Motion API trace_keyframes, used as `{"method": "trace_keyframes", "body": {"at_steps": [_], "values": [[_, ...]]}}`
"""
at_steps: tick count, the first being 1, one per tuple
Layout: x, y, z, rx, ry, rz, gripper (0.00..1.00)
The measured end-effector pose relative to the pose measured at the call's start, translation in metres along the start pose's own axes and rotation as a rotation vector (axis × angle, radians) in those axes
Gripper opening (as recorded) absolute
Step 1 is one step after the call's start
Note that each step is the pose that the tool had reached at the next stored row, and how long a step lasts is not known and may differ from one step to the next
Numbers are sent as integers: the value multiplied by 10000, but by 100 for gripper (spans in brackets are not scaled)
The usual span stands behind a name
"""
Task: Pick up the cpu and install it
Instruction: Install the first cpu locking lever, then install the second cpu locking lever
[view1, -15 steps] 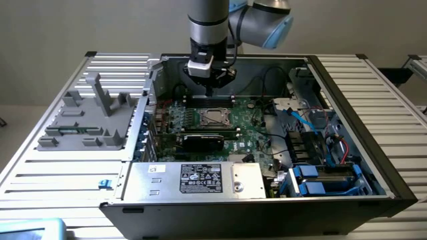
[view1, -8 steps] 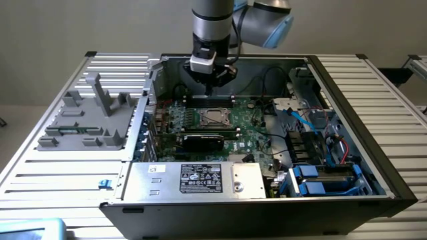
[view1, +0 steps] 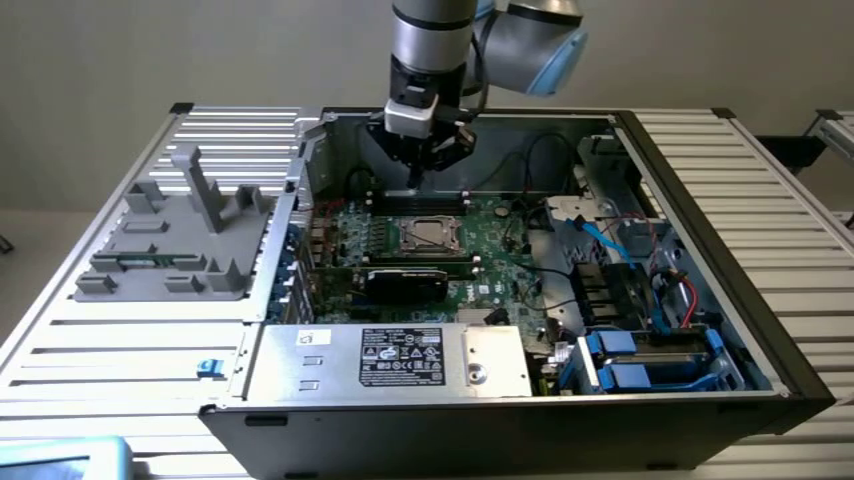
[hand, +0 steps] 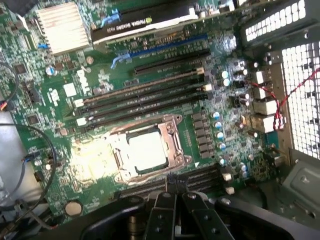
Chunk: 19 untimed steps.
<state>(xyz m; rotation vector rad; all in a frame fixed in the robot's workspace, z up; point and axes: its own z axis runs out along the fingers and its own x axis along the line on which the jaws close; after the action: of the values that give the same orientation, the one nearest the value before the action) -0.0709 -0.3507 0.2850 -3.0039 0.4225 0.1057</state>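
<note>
Black fingers of our gripper (hand: 175, 192) met at their tips, shut on nothing, hanging above the memory slots beside the socket (view1: 427, 236). We saw the cpu (hand: 146, 149) lying flat inside that socket, square, so no long axis, its edges parallel to the memory slots (hand: 145, 97). Beyond the socket stood the graphics card (view1: 406, 281); case walls (view1: 721, 200) were farther out.

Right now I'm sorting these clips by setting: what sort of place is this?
Likely a lab bench for computer assembly: an open PC case lies on a slatted metal table, its green motherboard exposed, with the robot's claw hanging above the memory slots beside the CPU socket.
</note>
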Motion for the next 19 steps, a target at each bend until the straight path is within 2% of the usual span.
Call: {"method": "trace_keyframes", "body": {"at_steps": [2,3,5,6,8,9,10,11,19], "values": [[0,-2,-11,-100,20,-71,11],[-1,-1,-13,-250,60,-85,11],[-1,-2,-13,-606,162,-91,11],[-1,-3,-12,-770,238,-101,11],[-4,-12,-12,-1050,375,-106,11],[-5,-17,-13,-1150,452,-109,11],[-8,-24,-13,-1188,568,-118,11],[-10,-25,-13,-1182,606,-125,11],[-10,-26,-12,-1182,607,-127,11]]}}
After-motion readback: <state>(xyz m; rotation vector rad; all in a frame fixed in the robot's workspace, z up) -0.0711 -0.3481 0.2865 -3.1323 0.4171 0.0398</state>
